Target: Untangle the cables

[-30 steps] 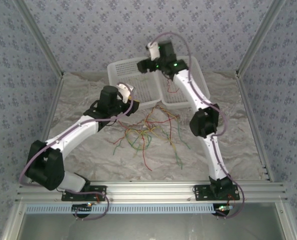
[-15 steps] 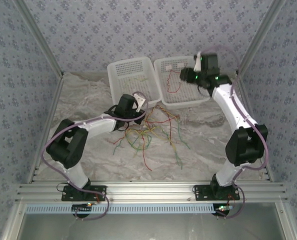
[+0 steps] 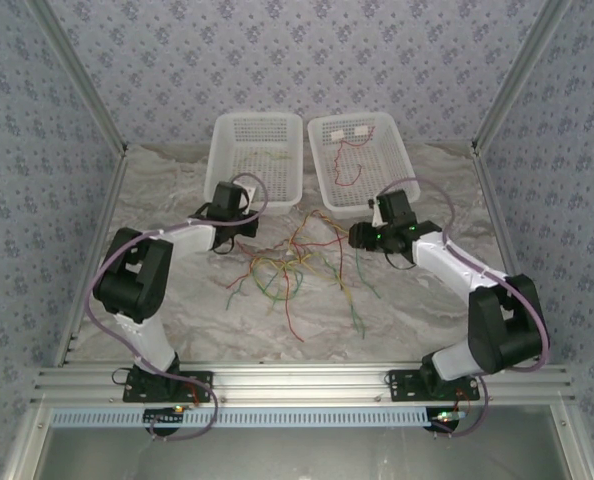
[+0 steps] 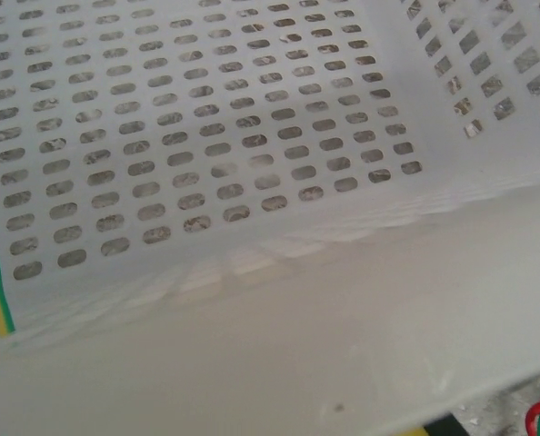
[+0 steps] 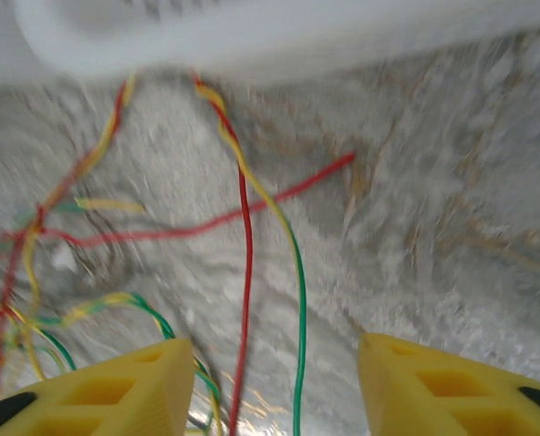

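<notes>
Lying at the middle of the tabletop [image 3: 207,330], the cables [image 3: 295,262] form a loose red, green, yellow and orange tangle, with stray ends trailing toward the near edge. The right claw [image 5: 272,352] hangs at the tangle's right side, jaws wide, and is judged the nearer to act. A red strand [image 5: 245,272] and a yellow-green strand [image 5: 299,309] run lengthwise away from it, through the gap, toward the right basket [image 3: 353,119]; that wrist view is blurred. Farther back, the left claw [image 3: 232,208] sits at the near rim of the left basket [image 3: 258,116]; whether its jaws stand wide or narrow cannot be told. One red cable [image 3: 349,165] lies inside the right basket.
</notes>
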Controlling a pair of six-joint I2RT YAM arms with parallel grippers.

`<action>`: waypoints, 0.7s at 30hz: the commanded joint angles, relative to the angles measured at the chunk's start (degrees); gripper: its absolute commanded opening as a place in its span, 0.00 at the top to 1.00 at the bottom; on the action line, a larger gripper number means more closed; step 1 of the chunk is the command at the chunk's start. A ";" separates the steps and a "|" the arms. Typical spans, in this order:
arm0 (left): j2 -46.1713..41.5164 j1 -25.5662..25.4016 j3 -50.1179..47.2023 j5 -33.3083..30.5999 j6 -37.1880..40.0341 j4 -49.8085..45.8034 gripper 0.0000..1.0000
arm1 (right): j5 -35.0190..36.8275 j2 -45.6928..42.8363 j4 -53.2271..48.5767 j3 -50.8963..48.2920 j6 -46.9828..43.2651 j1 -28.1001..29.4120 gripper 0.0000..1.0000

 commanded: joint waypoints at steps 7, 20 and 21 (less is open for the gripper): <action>-8.63 -4.26 -2.92 -0.11 -0.49 0.80 0.82 | -1.02 10.90 9.44 0.04 -4.80 2.60 0.47; -32.55 -7.19 -13.85 -3.91 -3.94 -3.40 0.56 | -1.51 2.40 4.42 1.51 -10.38 7.48 1.00; -34.09 -7.11 -14.42 -3.69 -4.16 -3.23 0.54 | -1.49 0.36 3.78 1.83 -10.42 7.78 1.00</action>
